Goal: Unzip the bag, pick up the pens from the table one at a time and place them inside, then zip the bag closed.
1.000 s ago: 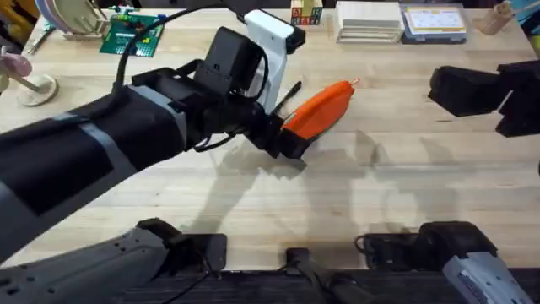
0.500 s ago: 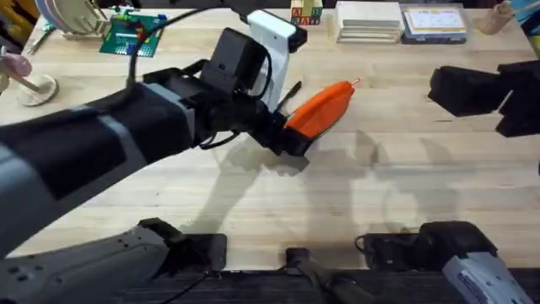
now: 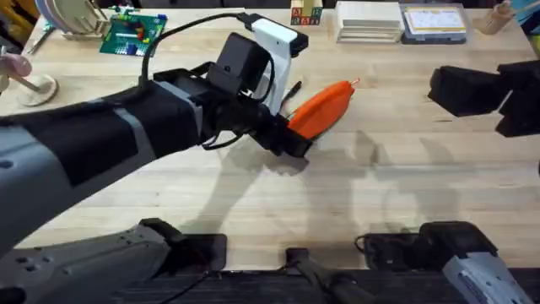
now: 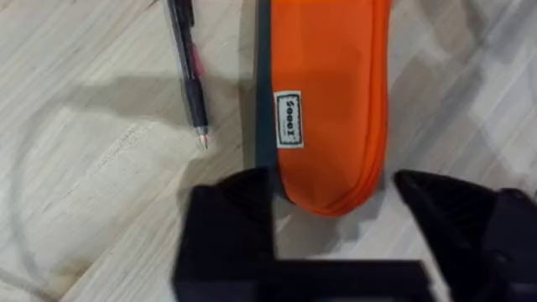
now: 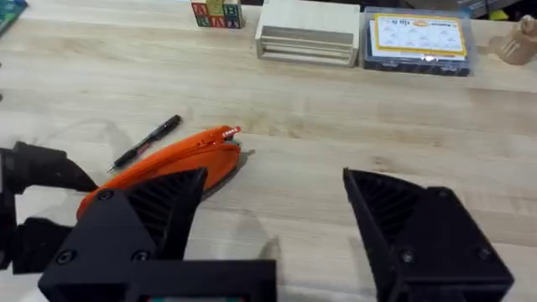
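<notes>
The orange bag (image 3: 322, 107) lies slanted on the table (image 3: 380, 194), its zip pull (image 5: 228, 132) at the far end. My left gripper (image 3: 291, 139) is open at the bag's near end. In the left wrist view its black fingers (image 4: 231, 226) stand on either side of the tip of the bag (image 4: 327, 101), apart from it. A slim black pen (image 3: 291, 91) lies on the table close beside the bag; it shows as the pen (image 4: 189, 75) and the pen (image 5: 151, 141). My right gripper (image 3: 472, 91) hovers open at the far right, holding nothing.
A white device (image 3: 274, 38) is mounted at the left arm's wrist. A green circuit board (image 3: 131, 34) lies at the back left. Toy blocks (image 3: 305, 13), a stack of boxes (image 3: 367, 21) and a plastic case (image 3: 432, 21) line the back edge.
The left arm has shifted slightly to the right, its gripper staying at the bag's near end. The bag, the pen and the right arm have not moved.
</notes>
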Controlling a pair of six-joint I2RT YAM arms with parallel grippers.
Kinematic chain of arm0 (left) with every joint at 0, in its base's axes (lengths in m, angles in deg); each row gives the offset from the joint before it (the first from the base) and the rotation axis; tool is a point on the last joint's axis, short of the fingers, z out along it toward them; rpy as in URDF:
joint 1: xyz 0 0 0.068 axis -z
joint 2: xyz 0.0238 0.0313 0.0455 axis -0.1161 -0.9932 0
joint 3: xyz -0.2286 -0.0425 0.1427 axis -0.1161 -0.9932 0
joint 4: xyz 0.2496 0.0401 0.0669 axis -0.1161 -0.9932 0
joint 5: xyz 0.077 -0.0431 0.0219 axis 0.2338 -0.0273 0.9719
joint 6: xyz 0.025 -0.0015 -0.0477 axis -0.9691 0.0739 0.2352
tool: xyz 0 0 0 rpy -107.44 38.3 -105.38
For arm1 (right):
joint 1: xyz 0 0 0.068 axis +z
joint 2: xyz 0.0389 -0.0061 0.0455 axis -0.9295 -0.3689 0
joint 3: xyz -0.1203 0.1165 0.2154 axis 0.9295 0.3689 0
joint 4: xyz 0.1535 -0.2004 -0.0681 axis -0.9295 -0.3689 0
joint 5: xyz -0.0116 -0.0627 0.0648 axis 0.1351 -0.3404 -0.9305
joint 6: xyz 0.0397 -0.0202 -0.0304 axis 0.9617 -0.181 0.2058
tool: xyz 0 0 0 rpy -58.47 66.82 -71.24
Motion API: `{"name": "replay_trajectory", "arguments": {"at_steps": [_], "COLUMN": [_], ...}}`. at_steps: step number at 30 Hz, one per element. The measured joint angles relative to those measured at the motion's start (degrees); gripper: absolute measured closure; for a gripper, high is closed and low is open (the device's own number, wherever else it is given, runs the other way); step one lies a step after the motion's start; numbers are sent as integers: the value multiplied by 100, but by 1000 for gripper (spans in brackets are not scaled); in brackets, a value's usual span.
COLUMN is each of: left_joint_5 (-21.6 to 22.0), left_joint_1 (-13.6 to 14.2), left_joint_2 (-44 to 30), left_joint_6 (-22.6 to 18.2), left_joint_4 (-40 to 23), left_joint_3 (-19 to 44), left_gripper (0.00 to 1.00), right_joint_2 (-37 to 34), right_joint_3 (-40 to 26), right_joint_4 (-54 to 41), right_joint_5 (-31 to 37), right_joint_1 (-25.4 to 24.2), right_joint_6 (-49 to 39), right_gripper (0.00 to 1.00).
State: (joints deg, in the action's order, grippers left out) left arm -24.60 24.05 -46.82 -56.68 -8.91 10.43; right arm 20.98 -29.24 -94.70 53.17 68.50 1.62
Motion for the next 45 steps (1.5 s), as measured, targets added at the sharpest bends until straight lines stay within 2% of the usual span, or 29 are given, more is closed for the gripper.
{"name": "replay_trajectory", "arguments": {"at_steps": [1, 3, 4, 5, 6, 27, 35, 45], "left_joint_5": [-15, -30, -23, 29, 35, 46, 48, 50], "left_joint_1": [0, 0, 0, 0, 0, 0, 0, 0], "left_joint_2": [0, 0, 0, -2, 0, 0, 0, -1], "left_joint_6": [2, -2, 10, 13, 18, 20, 20, 18], "left_joint_4": [2, 4, 10, 46, 52, 55, 57, 55], "left_joint_3": [0, 0, 0, 2, 2, 2, 2, 4], "left_gripper": [203, 409, 545, 923, 947, 958, 957, 957], "right_joint_2": [0, 0, 0, 0, 1, -96, -753, -2086], "right_joint_3": [0, 0, 0, 0, 0, -2, -42, -752], "right_joint_4": [-2, 0, 0, 0, 0, 7, 2, -179], "right_joint_5": [0, 0, 0, 0, 0, -2, -239, -852], "right_joint_1": [0, 0, 0, 0, 0, 0, 0, 0], "right_joint_6": [0, 0, 0, 0, -1, -24, -32, -139], "right_gripper": [4, 5, 5, 4, 5, 5, 5, 6]}}
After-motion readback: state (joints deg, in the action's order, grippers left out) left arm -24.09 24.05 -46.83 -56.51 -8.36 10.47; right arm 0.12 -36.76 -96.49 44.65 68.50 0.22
